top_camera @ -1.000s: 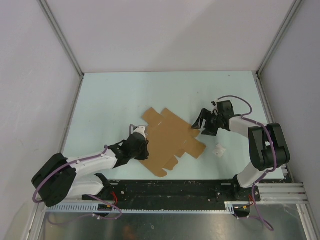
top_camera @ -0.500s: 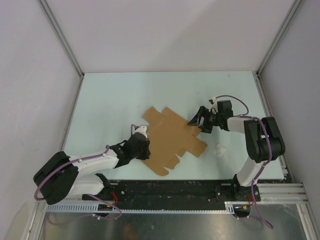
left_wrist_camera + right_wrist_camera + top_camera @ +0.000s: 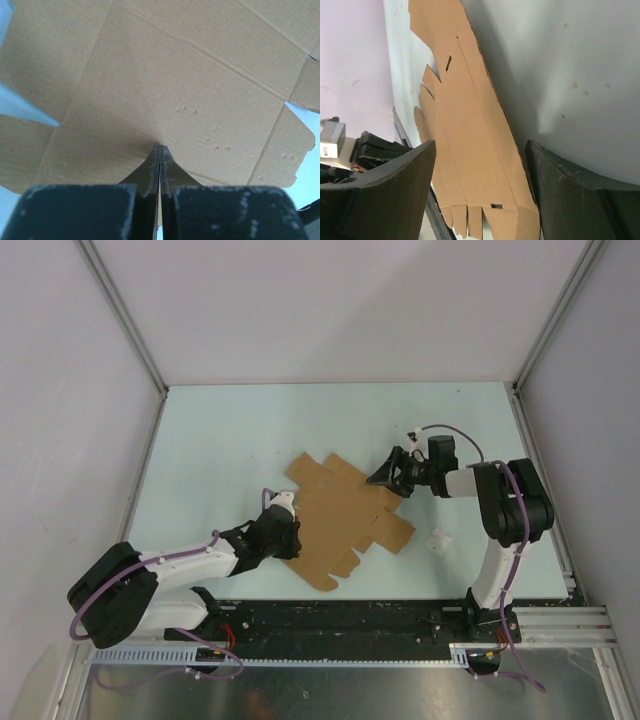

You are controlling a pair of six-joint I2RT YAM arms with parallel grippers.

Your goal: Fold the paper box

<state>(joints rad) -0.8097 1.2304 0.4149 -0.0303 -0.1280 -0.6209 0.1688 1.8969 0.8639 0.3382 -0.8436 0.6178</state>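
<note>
The paper box (image 3: 345, 512) is a flat brown die-cut sheet lying in the middle of the table. My left gripper (image 3: 287, 533) is shut, and its tips rest on the sheet's left part; in the left wrist view the closed fingertips (image 3: 160, 150) touch the cardboard (image 3: 190, 75). My right gripper (image 3: 386, 477) is open at the sheet's right edge. In the right wrist view the cardboard (image 3: 465, 125) runs between the two wide-apart fingers (image 3: 385, 190), its tabbed end nearest the camera, and neither finger touches it.
A tiny white wad of paper (image 3: 438, 538) lies right of the sheet near the right arm. The pale table (image 3: 220, 440) is bounded by grey walls at the back and sides. A black rail (image 3: 340, 615) runs along the near edge.
My right gripper has moved left and slightly away from the arm bases, onto the sheet's right edge, staying open. The left gripper and the sheet have hardly shifted.
</note>
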